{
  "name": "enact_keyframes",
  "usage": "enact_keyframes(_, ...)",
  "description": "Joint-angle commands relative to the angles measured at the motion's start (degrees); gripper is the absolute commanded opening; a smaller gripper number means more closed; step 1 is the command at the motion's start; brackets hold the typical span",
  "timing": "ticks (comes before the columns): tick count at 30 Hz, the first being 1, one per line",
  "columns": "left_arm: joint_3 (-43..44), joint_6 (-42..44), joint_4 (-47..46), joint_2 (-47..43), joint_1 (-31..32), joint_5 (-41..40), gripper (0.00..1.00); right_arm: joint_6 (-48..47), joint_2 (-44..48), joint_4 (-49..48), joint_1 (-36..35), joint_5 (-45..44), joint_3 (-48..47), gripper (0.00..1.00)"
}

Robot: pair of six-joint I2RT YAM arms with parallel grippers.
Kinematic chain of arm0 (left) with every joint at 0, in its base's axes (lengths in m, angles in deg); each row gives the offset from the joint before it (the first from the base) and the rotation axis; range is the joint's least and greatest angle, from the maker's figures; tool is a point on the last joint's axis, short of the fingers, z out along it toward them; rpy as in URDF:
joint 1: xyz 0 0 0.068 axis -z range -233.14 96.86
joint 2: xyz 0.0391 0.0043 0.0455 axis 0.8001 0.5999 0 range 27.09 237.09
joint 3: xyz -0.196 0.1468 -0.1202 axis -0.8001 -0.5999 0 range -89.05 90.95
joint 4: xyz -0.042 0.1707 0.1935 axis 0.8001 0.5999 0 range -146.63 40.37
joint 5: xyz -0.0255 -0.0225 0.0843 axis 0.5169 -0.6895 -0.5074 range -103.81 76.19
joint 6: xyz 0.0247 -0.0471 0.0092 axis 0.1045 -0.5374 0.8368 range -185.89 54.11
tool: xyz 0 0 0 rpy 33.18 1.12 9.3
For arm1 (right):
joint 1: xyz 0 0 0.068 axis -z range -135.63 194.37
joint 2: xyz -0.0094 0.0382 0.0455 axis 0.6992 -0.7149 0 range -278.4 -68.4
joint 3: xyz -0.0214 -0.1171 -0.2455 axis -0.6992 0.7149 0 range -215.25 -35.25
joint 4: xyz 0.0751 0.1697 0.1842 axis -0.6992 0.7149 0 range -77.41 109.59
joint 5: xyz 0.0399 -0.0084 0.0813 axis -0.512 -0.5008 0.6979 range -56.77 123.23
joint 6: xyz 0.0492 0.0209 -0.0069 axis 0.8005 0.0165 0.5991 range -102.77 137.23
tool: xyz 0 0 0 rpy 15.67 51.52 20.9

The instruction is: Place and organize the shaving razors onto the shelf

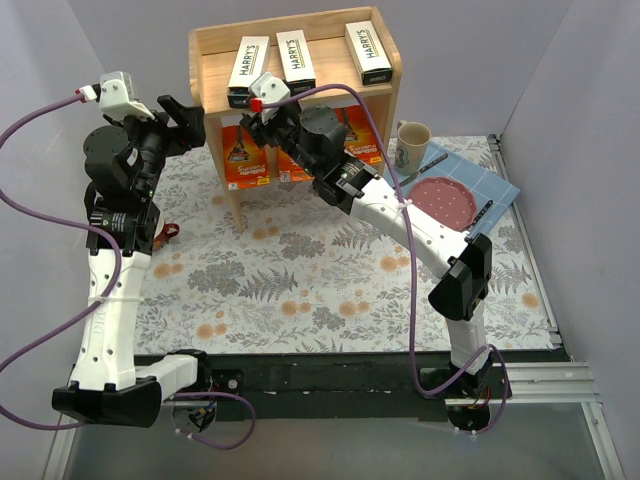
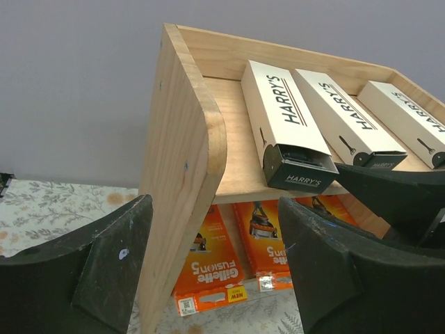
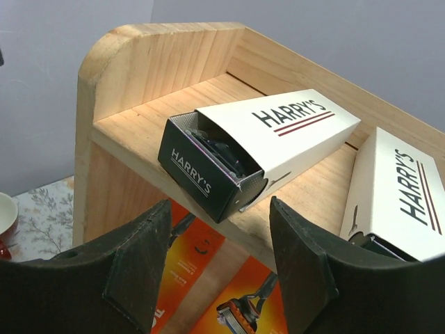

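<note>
Floral tablecloth (image 1: pixel 300 270), wooden shelf (image 1: pixel 330 60), three HARRY'S boxes (image 1: pixel 248 70) on top tier, orange packs (image 1: pixel 246 155) below, both arms' jaws open

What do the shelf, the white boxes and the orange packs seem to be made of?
The shelf looks like light, unpainted wood: grain lines and a screw head show on its side. The white boxes seem matte cardboard: a thin sleeve over a dark inner end. The orange packs look like glossy printed card, perhaps partly plastic; that is unclear.
</note>
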Motion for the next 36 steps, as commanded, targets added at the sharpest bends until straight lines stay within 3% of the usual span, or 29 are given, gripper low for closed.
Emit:
enact_keyframes(1, -1.1, -0.6, 1.0, -2.2, -0.7, 1.2, 0.72, 0.8, -0.2, -4.7, -0.1, -2.0, -3.2, 0.66)
enact_keyframes(15, -1.9, -1.3, 1.6, -2.2, -1.8, 1.9, 0.73, 2.6, 3.9, -3.3, 0.0, 2.2, -2.5, 0.71)
enact_keyframes(36, -1.0, -2.6, 3.2, -1.4, -3.6, 4.4, 0.73, 3.8, -3.1, -5.3, 3.7, -1.5, -8.6, 0.66)
